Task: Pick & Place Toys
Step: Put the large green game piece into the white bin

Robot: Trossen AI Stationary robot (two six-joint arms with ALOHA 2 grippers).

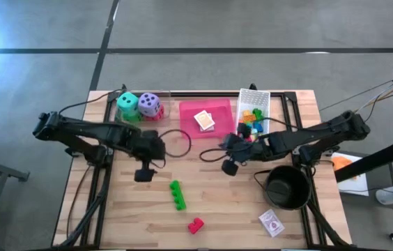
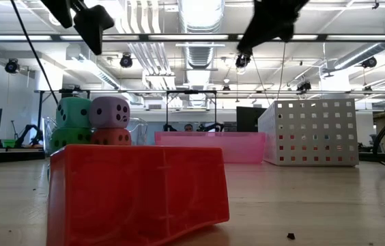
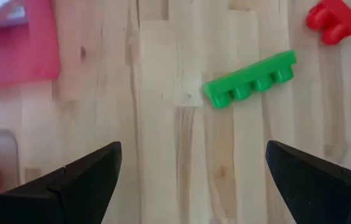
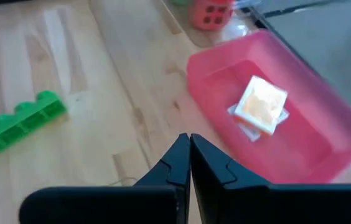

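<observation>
A green brick (image 1: 177, 195) lies flat on the wooden table near the middle, also seen in the left wrist view (image 3: 250, 79). A red brick (image 1: 195, 225) and a card pack (image 1: 272, 223) lie nearer the front edge. My left gripper (image 1: 146, 167) hovers open above the table, left of the green brick, its fingers (image 3: 88, 174) wide apart and empty. My right gripper (image 1: 223, 148) hangs shut and empty (image 4: 190, 155) beside the pink tray (image 1: 217, 129), which holds card packs (image 4: 261, 106). Teal (image 1: 128, 104) and purple (image 1: 150, 104) dice sit stacked on others at the far left.
A white mesh basket (image 1: 260, 97) with several coloured bricks stands at the far right, next to the pink tray. A black round pot (image 1: 287, 187) stands at the near right. Bare wood lies between the two grippers and around the green brick.
</observation>
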